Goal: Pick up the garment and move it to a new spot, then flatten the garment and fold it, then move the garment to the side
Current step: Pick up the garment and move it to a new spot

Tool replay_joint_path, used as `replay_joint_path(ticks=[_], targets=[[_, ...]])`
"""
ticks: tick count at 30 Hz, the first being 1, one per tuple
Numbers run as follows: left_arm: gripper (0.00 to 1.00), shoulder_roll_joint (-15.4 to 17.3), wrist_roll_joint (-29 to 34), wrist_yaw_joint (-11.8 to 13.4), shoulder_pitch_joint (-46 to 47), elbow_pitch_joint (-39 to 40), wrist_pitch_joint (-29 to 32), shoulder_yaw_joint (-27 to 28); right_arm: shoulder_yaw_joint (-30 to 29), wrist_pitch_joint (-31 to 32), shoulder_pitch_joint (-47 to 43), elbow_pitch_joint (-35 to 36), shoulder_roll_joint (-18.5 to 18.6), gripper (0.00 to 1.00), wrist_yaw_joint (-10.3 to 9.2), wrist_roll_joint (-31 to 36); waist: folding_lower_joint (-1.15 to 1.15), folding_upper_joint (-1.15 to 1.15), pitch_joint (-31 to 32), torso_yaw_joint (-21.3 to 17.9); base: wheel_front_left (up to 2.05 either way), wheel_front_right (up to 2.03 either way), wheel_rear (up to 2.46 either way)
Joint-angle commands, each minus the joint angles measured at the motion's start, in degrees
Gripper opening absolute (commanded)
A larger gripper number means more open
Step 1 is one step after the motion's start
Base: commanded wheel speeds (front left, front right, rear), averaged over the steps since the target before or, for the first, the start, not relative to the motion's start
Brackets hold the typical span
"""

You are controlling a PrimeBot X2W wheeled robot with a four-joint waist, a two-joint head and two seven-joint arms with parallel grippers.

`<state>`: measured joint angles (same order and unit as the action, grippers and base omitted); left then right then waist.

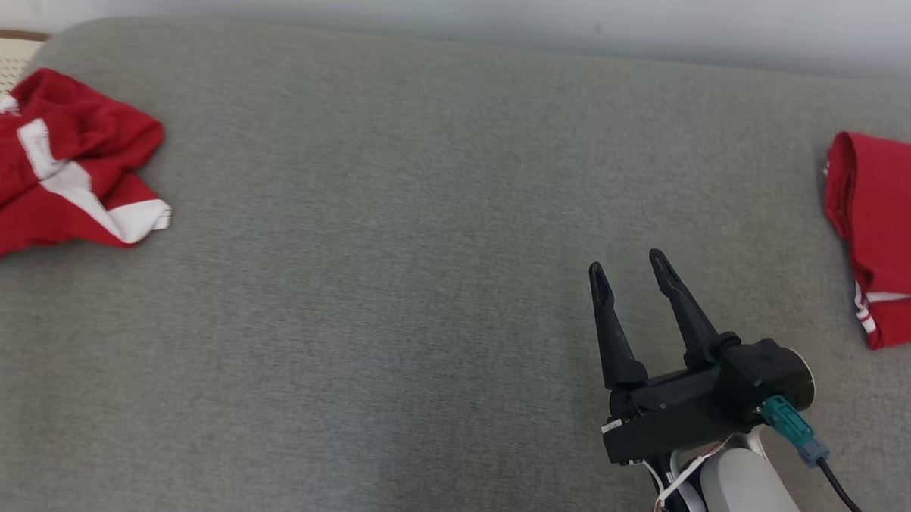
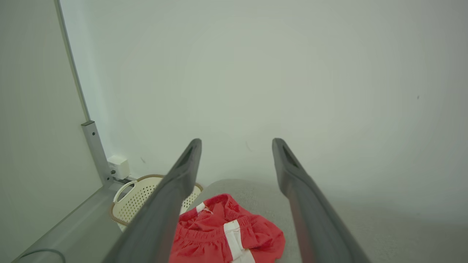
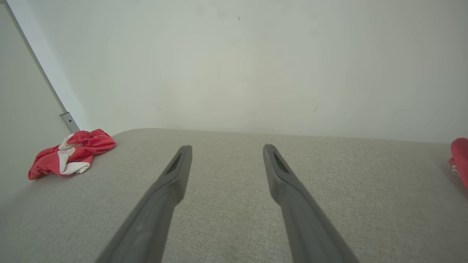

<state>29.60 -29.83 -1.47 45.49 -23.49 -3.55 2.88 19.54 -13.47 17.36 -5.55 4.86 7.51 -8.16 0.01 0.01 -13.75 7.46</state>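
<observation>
A crumpled red garment with white stripes [image 1: 57, 166] lies at the left end of the grey cushion [image 1: 396, 231]. In the left wrist view this garment [image 2: 226, 233] sits just below and ahead of my left gripper [image 2: 237, 140], which is open and holds nothing. My right gripper [image 1: 626, 263] hovers over the cushion's right half, open and empty, far from the crumpled garment [image 3: 71, 155]. In the right wrist view its fingers [image 3: 227, 147] point across bare cushion toward the wall.
A folded red garment [image 1: 888, 233] lies at the cushion's right edge, also seen as a red garment edge [image 3: 460, 157] in the right wrist view. A cream perforated basket [image 2: 135, 197] stands beyond the cushion's far left corner, by a wall and a metal post [image 2: 95, 149].
</observation>
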Motion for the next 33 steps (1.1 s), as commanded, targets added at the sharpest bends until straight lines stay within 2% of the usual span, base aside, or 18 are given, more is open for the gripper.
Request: replay_joint_path(ticks=[1,8,17,27,33], targets=[[1.0,0.87,-0.27,-0.26,1.44,-1.39,0.35,0.2,0.12,-0.24,0.5,0.32,-0.04,1.0,-0.04,0.5,-0.01,-0.01,-3.7,-3.7,0.0,0.0,0.0],[1.0,4.17,0.32,-2.15,9.86,-13.3,2.87,-1.34,0.25,-0.4,1.69,1.73,-0.53,1.0,-0.04,1.22,-0.01,-0.01,-6.9,-6.43,0.0,0.0,0.0],[1.0,6.11,1.25,-4.29,16.95,-26.99,6.93,-4.84,0.21,-0.44,2.23,2.56,-0.78,1.0,-0.04,2.12,-0.01,-0.01,-9.32,-8.67,0.0,0.0,0.0],[1.0,6.26,1.79,-5.67,20.85,-39.95,13.79,-9.66,0.3,0.68,2.43,3.59,-0.24,1.0,-0.04,2.5,-0.01,-0.01,-10.42,-9.48,0.0,0.0,0.0],[1.0,5.78,-0.09,-5.83,20.96,-44.87,16.65,-10.1,0.72,1.12,2.62,3.73,-0.07,1.0,-0.04,2.43,-0.01,-0.01,-10.6,-10.01,0.0,0.0,0.0]])
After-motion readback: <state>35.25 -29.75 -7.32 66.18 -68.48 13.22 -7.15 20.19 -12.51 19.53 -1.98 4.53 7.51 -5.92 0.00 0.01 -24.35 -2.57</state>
